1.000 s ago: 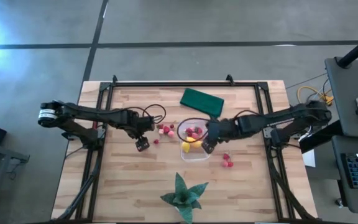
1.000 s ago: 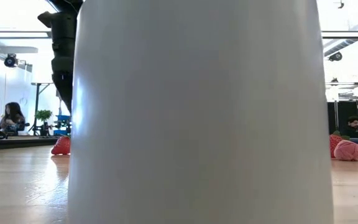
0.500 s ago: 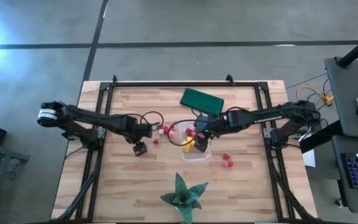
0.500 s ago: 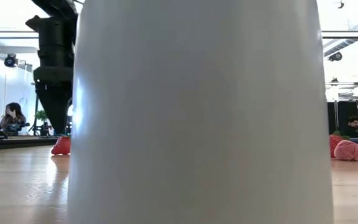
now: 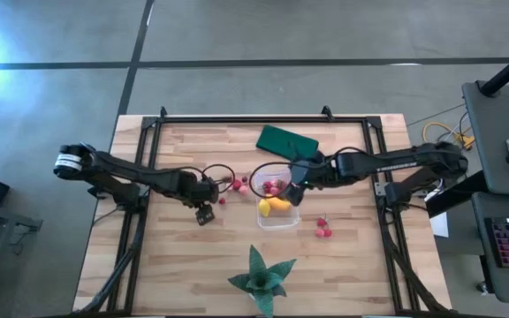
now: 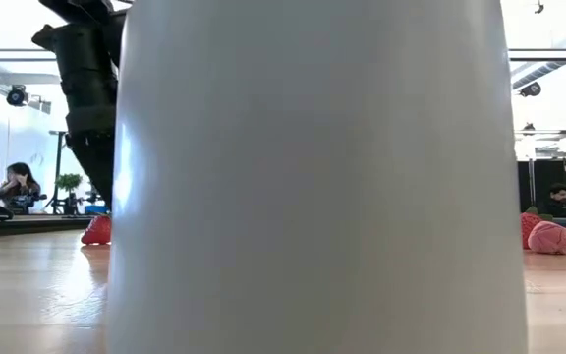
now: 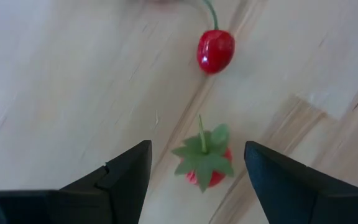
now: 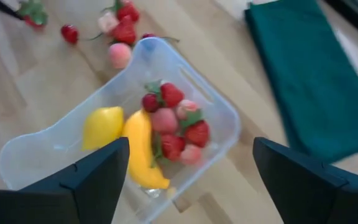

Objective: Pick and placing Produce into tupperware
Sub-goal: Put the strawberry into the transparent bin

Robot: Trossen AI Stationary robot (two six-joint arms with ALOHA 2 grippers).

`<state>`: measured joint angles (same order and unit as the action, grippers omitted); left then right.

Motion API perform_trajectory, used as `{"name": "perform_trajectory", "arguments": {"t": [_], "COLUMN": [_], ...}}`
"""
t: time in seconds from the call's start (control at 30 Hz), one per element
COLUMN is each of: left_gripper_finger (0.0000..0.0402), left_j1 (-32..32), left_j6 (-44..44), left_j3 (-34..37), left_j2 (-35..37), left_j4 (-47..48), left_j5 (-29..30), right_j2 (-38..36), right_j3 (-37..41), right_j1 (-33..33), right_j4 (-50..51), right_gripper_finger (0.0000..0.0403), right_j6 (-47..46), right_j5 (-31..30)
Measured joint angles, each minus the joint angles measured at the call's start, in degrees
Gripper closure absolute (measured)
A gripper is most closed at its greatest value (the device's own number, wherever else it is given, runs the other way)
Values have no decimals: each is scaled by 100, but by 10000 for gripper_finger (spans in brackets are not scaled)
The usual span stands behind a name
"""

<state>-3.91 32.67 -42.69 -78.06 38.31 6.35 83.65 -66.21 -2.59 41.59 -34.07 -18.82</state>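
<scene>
The clear tupperware (image 5: 277, 201) stands mid-table and holds a yellow banana (image 8: 140, 151), a lemon (image 8: 102, 127) and several red and pink berries (image 8: 174, 127). My right gripper (image 5: 295, 188) hangs open over the tub's far right rim, with nothing between its fingers. My left gripper (image 5: 205, 213) is open left of the tub. Its fingers stand on either side of a leaf-topped strawberry (image 7: 204, 163) that lies on the wood, without touching it. A cherry (image 7: 215, 50) lies just beyond. More loose berries lie at the tub's far left (image 5: 235, 185) and near right (image 5: 323, 229).
A flat dark green rectangle (image 5: 287, 144) lies beyond the tub. A green star-shaped plant (image 5: 260, 275) stands at the near edge, and its white pot (image 6: 312, 177) fills most of the low view. People sit in the room behind.
My right gripper has opened over the tub and pulled back up and toward the far side, so the yellow pieces now lie uncovered inside. My left gripper has shifted a little toward the near right, closing in on the strawberry.
</scene>
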Motion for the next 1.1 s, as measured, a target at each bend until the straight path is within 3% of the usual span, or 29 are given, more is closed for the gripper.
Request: {"name": "perform_trajectory", "arguments": {"t": [0.33,0.73,1.1], "left_gripper_finger": [159,163,258], "left_j1": [-108,-113,-113], "left_j6": [-14,106,94], "left_j3": [414,666,767], "left_j2": [52,57,22], "left_j4": [-212,-793,-795], "left_j5": [-236,-129,-151], "right_j2": [-999,-2192,-2501], "right_j3": [271,1289,1683], "right_j1": [0,50,52], "right_j4": [498,507,493], "right_gripper_finger": [66,64,58], "right_j6": [-361,-1257,-1348], "right_j5": [-803,-969,-976]}}
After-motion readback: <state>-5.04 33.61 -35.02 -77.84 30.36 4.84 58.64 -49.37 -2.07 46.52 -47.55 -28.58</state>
